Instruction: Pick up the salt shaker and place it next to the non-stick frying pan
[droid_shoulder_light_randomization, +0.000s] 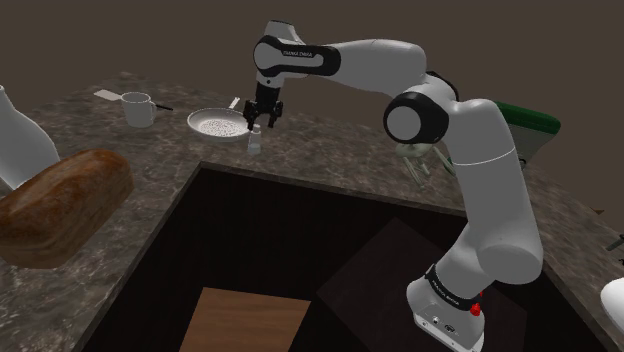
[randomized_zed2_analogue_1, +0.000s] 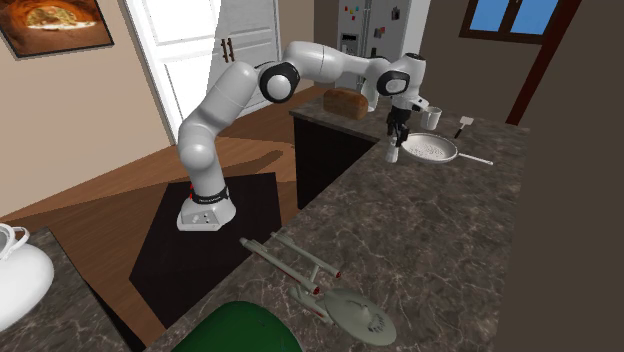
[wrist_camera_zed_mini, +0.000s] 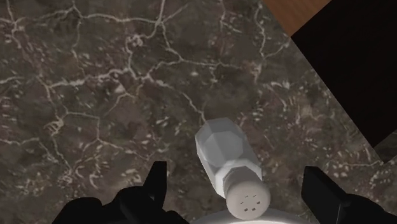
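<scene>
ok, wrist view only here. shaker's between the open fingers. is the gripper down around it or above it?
Observer: Above it. In the shoulder view the gripper hangs just over the shaker, which stands upright.
Operator: Is the white rim by the cap the pan?
Observer: Yes. The pan sits right beside the shaker, on the shoulder view's left. I can't tell if they touch.
Operator: Anything else near?
Observer: A mug, further left past the pan, well apart from both.
</scene>
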